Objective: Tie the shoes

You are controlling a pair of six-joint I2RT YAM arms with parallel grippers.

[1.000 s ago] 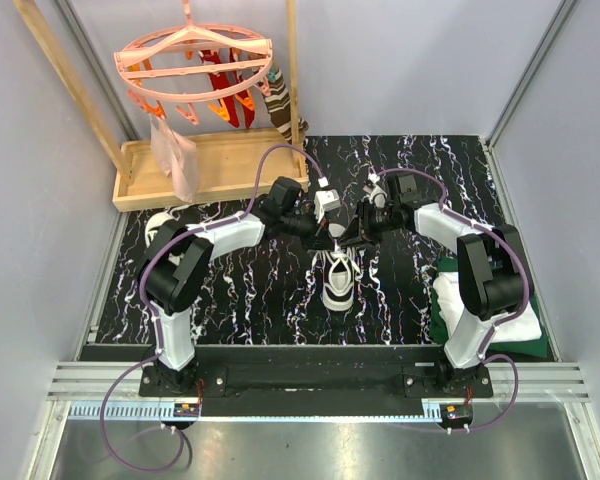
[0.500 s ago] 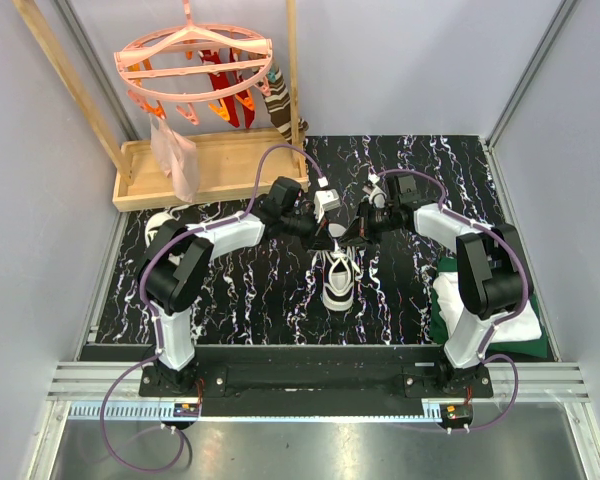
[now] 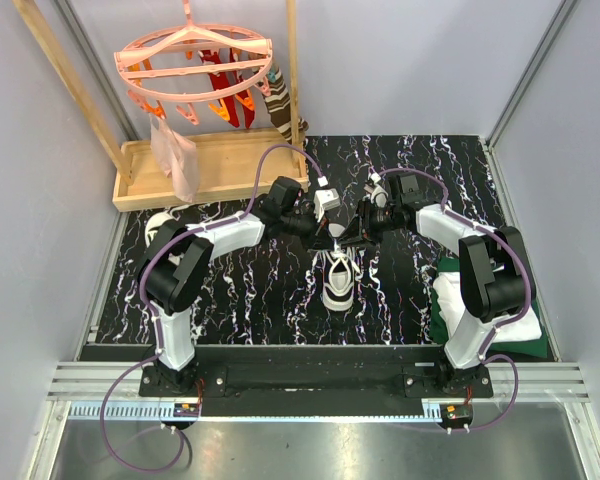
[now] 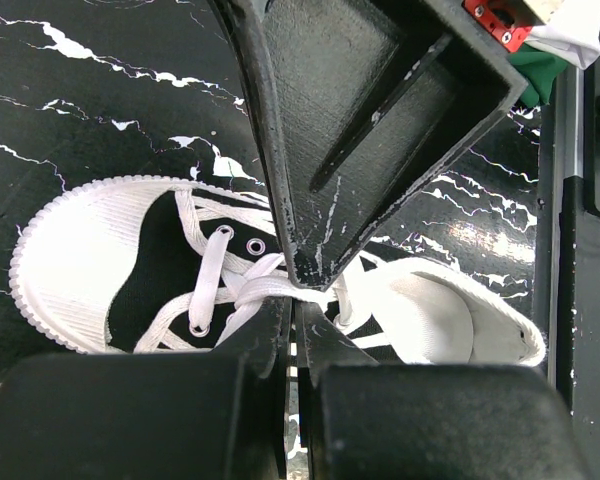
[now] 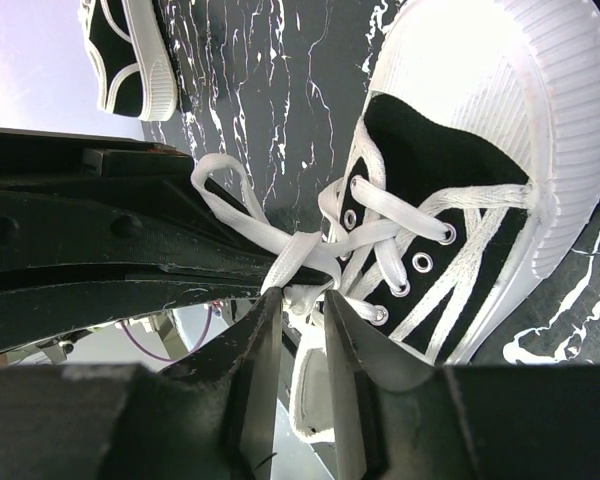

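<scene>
A small black canvas sneaker (image 3: 338, 285) sits mid-table between the two arms. Its long axis runs near to far, with the heel end toward the arm bases and the white toe cap on the far side. The left gripper (image 4: 292, 312) is clamped tight on a strand of white lace (image 4: 242, 296) above the eyelets. The right gripper (image 5: 298, 300) has its jaws slightly apart with a lace strand between them; you cannot tell whether it bites. Close the right firmly before pulling. Then draw both hands apart across the shoe, evenly, so the knot cinches without dragging the sneaker.
</scene>
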